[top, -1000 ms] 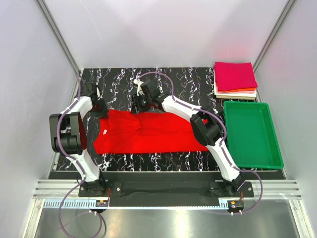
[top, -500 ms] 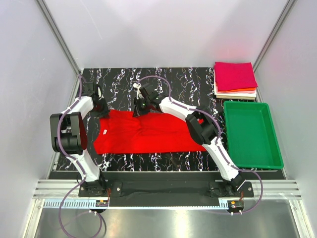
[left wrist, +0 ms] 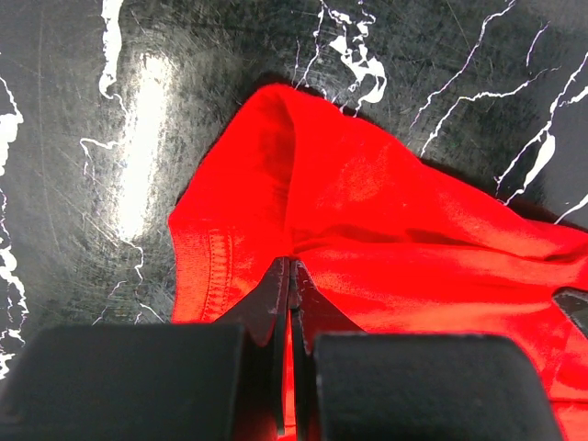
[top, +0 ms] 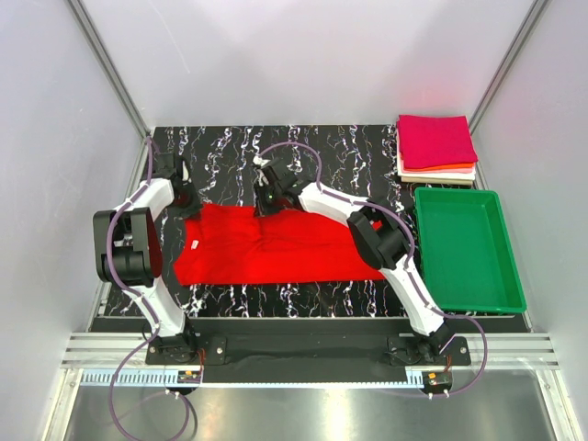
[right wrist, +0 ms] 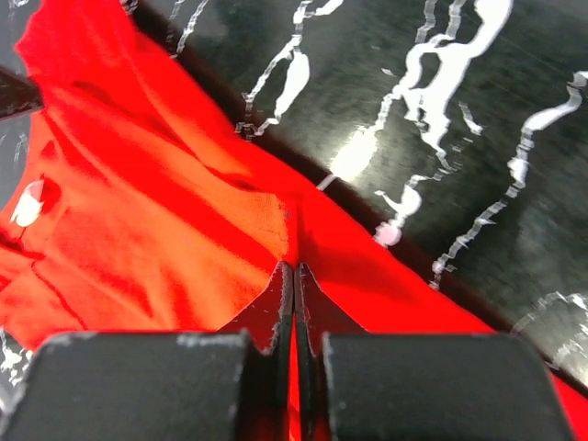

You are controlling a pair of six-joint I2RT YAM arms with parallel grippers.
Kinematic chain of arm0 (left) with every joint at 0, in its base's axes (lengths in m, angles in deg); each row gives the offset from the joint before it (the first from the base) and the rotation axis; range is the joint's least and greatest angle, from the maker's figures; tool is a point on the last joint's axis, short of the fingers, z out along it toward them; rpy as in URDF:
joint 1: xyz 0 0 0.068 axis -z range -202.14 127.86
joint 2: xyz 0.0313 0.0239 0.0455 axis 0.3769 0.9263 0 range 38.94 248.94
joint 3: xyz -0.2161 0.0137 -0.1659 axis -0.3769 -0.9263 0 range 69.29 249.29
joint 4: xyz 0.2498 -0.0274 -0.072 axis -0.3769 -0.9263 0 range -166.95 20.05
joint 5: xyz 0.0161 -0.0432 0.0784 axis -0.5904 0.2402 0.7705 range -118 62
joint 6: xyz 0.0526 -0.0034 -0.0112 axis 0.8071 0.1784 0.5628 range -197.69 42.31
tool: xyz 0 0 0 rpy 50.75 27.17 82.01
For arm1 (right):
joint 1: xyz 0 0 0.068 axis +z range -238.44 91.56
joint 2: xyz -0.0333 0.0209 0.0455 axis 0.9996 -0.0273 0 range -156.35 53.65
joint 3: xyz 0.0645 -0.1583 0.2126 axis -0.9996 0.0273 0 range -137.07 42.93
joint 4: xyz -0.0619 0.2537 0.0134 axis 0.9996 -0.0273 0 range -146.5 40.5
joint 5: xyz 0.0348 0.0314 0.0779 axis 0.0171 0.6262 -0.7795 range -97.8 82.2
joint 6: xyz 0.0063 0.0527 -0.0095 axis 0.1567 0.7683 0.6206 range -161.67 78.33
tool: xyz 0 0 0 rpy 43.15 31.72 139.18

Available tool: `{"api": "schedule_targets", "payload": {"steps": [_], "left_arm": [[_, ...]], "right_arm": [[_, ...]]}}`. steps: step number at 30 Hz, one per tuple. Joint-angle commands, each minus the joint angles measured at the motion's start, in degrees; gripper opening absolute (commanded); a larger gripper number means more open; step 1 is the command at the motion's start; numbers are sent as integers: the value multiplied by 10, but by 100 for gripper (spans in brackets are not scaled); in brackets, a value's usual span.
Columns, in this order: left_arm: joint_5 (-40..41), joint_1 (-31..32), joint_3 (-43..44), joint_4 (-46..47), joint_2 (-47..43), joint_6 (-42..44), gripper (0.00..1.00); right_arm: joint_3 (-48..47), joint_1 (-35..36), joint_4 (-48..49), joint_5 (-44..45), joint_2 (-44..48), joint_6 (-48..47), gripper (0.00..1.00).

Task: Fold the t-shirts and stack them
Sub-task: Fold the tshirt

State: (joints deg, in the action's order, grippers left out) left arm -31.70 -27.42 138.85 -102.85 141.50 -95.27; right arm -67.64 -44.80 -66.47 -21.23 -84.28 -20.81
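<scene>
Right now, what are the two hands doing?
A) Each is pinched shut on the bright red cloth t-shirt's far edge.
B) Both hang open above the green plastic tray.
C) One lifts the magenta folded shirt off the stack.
A: each wrist view shows red fabric pinched, in the left hand and in the right hand, along the far edge of the bright red cloth t-shirt.
</scene>
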Motion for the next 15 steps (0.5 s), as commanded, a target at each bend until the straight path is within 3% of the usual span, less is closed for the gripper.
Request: {"api": "schedule_targets", "payload": {"steps": [1, 13, 15], "left_arm": [[18, 0, 5, 12, -2, 3, 0], [-12, 9, 32, 11, 18, 16, 0], [-4, 9, 43, 9, 15, 16, 4]], "right_arm": [[27, 4, 24, 52, 56, 15, 0], [74, 5, 62, 58, 74, 59, 0], [75, 5, 61, 67, 76, 59, 0]]}}
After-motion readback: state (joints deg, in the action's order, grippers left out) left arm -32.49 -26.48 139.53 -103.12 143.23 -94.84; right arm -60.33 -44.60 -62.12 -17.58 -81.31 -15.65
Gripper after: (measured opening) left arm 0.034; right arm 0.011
